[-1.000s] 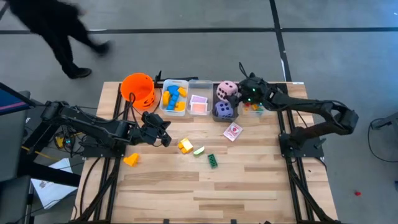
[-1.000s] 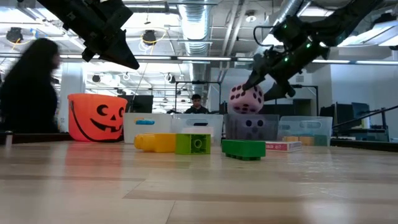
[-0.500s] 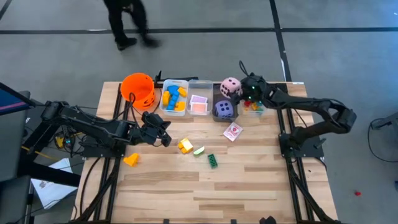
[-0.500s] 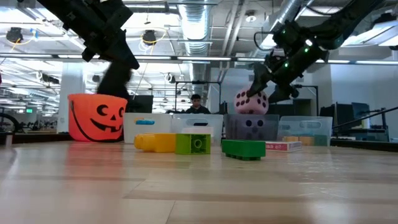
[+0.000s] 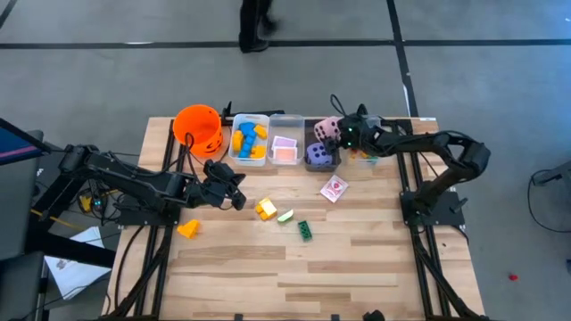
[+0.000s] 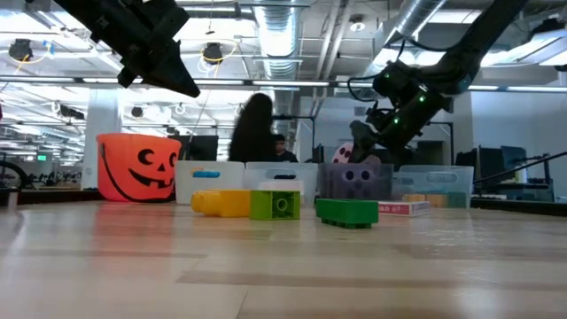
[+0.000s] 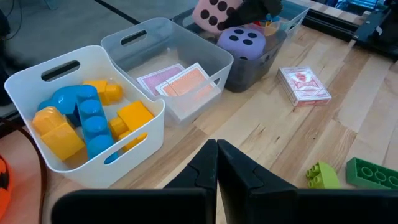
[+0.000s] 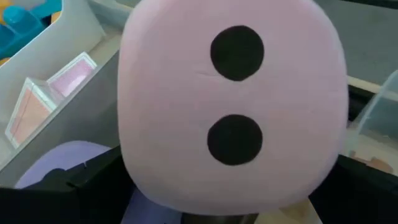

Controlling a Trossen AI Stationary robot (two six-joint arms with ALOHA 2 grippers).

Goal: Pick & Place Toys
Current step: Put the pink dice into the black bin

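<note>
Open around the pink die (image 5: 326, 128) over the dark bin (image 5: 314, 166), the right hand (image 5: 340, 133) moves down; left hand (image 5: 239, 201) together.

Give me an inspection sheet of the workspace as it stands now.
Surface: wooden table, bare at the near end.
Job's things: pink die between the right end effector's fingers, over the bin with the purple die; blue and yellow blocks binned; cards binned; card pack, yellow block, green block, orange block loose.
Clutter: orange bucket.
End effectors: left end effector shut, empty; right end effector open around the pink die.
Cables: black ones on the table near the orange bucket.
Surroundings: person passing beyond the table.
</note>
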